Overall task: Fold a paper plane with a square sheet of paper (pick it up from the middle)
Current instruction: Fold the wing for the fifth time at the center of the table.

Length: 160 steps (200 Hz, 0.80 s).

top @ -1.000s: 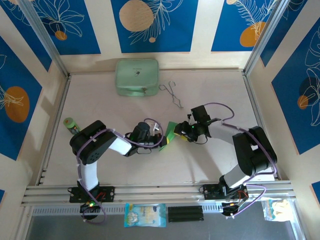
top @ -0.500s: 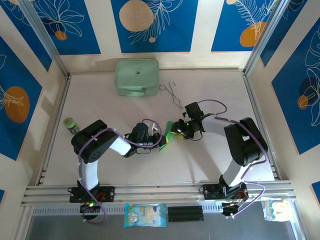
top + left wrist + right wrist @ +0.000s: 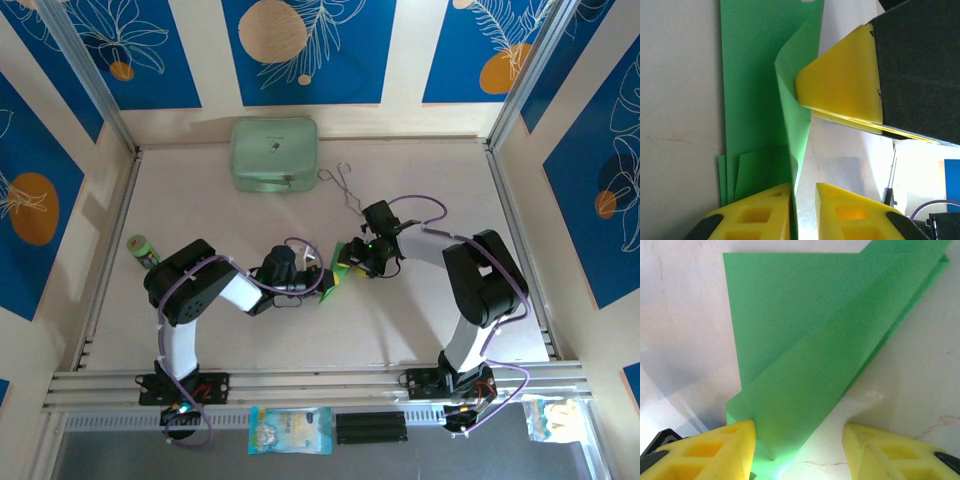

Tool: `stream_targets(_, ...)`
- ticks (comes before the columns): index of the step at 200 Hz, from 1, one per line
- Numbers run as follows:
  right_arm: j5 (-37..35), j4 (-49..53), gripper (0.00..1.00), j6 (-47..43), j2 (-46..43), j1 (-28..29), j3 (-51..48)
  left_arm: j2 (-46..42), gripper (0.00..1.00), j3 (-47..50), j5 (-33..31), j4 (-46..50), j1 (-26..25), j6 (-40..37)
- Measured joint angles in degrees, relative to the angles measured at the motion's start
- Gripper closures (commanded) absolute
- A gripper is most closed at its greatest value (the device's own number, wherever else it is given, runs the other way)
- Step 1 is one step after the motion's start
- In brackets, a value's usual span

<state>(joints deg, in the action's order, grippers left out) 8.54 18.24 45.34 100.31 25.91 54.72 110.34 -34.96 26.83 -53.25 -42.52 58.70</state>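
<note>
**A:** Where is the sheet of paper (image 3: 805,340)?

**B:** It lies folded on the tabletop (image 3: 920,365), directly between the two hands, which face each other across it. One flap stands up off the flat layers.

**A:** And the left hand (image 3: 802,187)?

**B:** Released. Its fingers are slightly parted, and the standing flap rises through the gap without being pinched.

**A:** The right hand (image 3: 797,425)?

**B:** Also released, with its fingers spread wide and a folded corner lying between them. One of its fingers (image 3: 840,80) touches the standing flap.

**A:** What lies farther out?

**B:** Wire tongs (image 3: 345,188) lie just past the right hand, not touching it. A mint case (image 3: 275,155) sits beyond them, well apart from both hands.
</note>
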Motion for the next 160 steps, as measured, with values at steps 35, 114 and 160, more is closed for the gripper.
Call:
stream_targets(35,-0.8,2.3,0.42,0.0,1.0,0.5,1.9,0.0,0.79,0.0,0.1,0.0,0.0,0.0)
stream_targets(114,-0.8,2.6,0.42,-0.3,0.7,0.7,2.1,0.0,0.89,0.0,0.2,1.5,0.5,0.2)
stream_targets(160,3.5,-4.5,0.39,-3.1,-3.4,-1.6,-4.5,-0.1,0.91,-0.2,1.5,2.3,1.4,2.5)
